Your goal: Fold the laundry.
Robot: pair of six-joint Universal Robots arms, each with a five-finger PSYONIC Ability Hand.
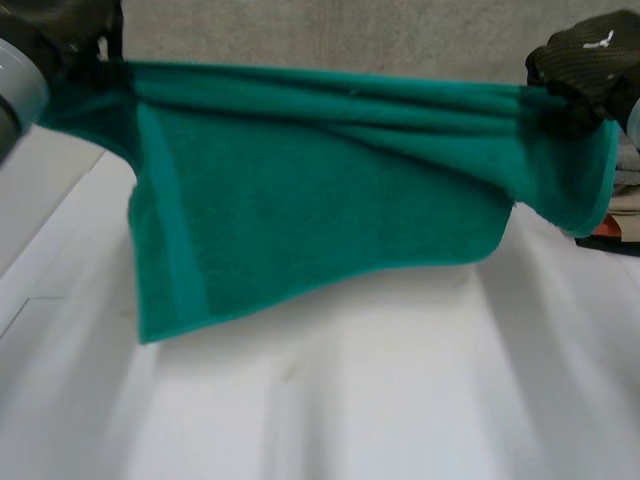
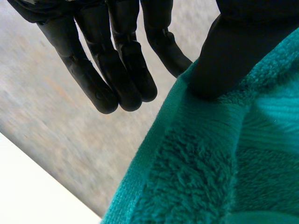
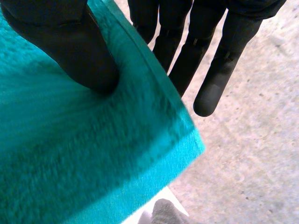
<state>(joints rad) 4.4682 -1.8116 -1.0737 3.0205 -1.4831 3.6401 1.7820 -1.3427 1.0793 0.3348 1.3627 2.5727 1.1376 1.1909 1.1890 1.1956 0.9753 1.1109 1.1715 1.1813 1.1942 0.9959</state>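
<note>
While the green towel (image 1: 320, 200) hangs in the air above the white surface (image 1: 350, 400), the head view shows it stretched wide between the two hands: the left hand (image 1: 70, 35) has its top left corner and the right hand (image 1: 585, 65) its top right corner. The towel's upper edge runs nearly level in long folds from hand to hand. Its lower edge sags free over the middle of the surface, lowest at the left. At the surface's right edge, just below the right hand, lies a small heap of other cloth (image 1: 625, 205). From the left wrist, the left hand (image 2: 117, 60) pinches the towel (image 2: 210, 163). The thumb (image 2: 229, 56) presses on the fluffy face by the hem, one finger slips behind the hem, and the other fingers (image 2: 100, 88) hang straight beside it, clear of the cloth. From the right wrist, the right hand (image 3: 187, 51) grips the towel (image 3: 84, 154) the same way. Its thumb (image 3: 79, 51) bears down on the cloth close to the corner, with straight fingers (image 3: 212, 93) reaching past the edge behind it.
</note>
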